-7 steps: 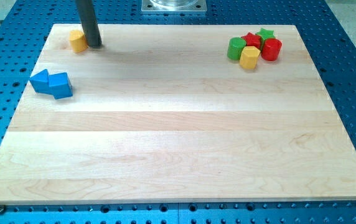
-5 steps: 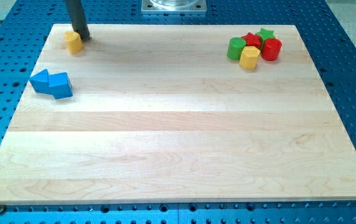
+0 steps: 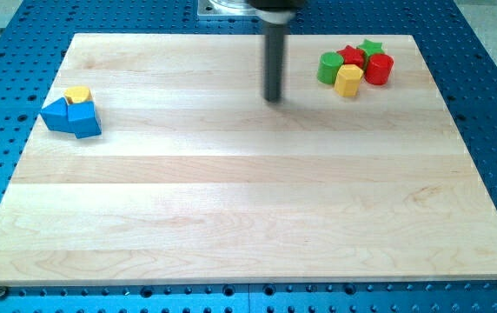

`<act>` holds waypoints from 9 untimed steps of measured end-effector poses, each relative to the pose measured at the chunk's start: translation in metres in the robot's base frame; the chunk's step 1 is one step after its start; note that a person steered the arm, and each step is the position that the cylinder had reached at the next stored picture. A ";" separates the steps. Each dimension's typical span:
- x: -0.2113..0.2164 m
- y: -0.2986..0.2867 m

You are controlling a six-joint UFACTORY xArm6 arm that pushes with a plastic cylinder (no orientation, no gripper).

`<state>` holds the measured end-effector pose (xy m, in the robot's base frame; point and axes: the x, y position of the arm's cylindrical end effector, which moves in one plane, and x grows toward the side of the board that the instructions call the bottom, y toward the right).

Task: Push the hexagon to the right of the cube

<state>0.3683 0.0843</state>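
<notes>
A straight, dark grey rod of round section is seen, smooth and unmarked along its length. A wider light grey collar is seen around it at 12 o'clock. My tip [image 3: 273,98], at 6 o'clock, is cut off flat and blunt. No cables or screws are visible.

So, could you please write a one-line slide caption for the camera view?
My tip moves fast mid-board, left of the red-green-yellow cluster; a yellow block touches the blue cube at far left.
</notes>
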 end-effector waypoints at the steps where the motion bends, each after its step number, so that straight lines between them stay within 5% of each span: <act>1: -0.005 0.097; 3: -0.064 0.135; 8: 0.032 -0.186; 9: 0.060 -0.198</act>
